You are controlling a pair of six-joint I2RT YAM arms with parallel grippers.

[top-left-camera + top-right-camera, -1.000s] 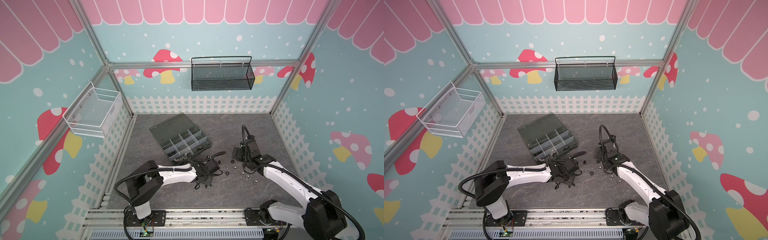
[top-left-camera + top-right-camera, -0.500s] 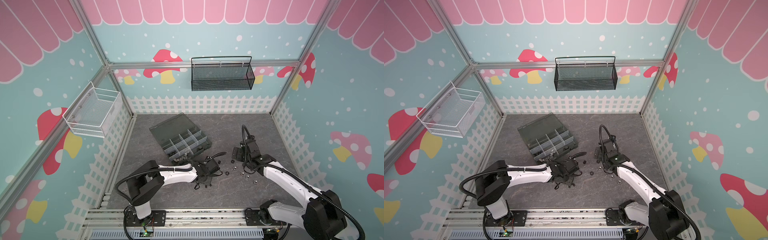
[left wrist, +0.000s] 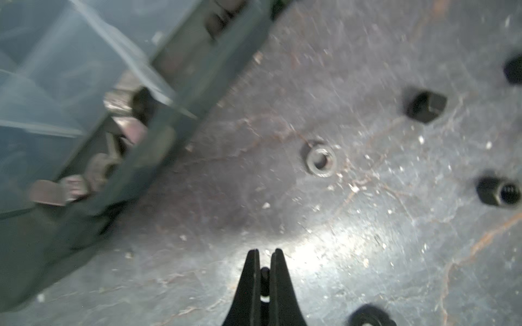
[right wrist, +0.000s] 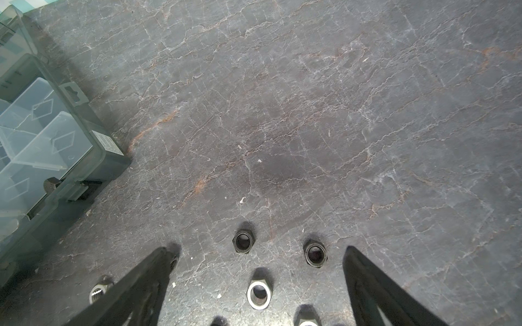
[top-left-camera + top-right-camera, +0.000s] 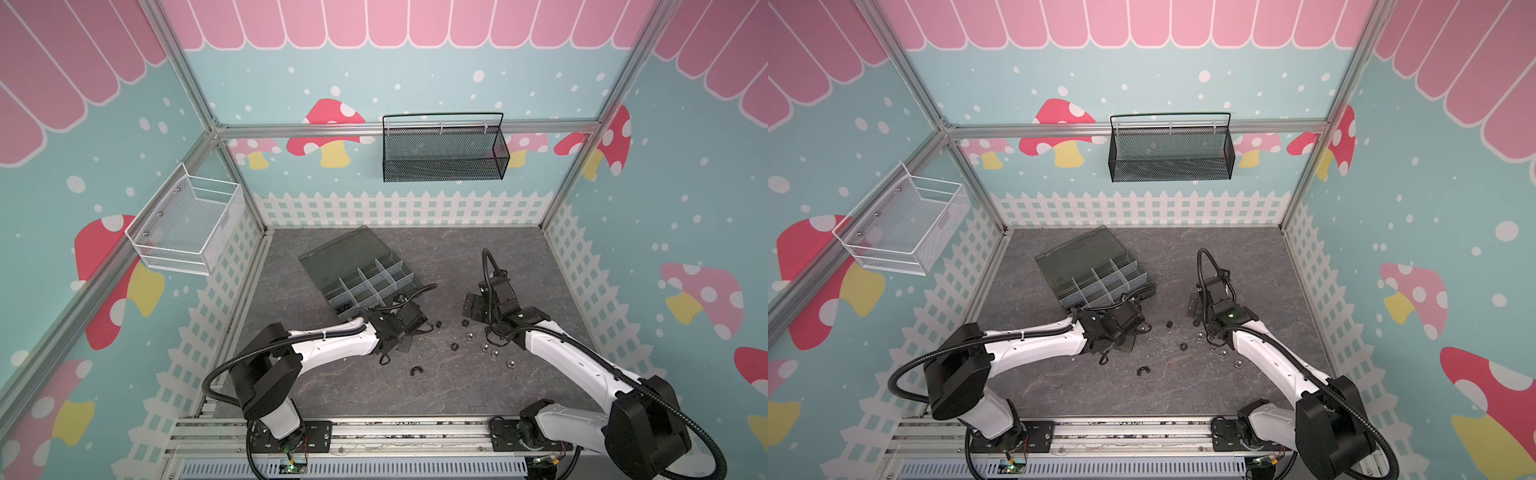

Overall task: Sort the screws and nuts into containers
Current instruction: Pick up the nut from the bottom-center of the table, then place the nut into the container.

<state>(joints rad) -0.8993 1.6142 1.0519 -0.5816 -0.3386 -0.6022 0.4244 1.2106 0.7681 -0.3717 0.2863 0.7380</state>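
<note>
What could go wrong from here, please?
The left gripper pinches a small black part; it could slip out before reaching the organizer box. The open right gripper straddles two black nuts and a silver nut lying close together, so closing may catch or scatter several.

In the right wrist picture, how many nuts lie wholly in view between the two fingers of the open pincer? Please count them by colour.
Black nuts: 2
Silver nuts: 1
Total: 3
</note>
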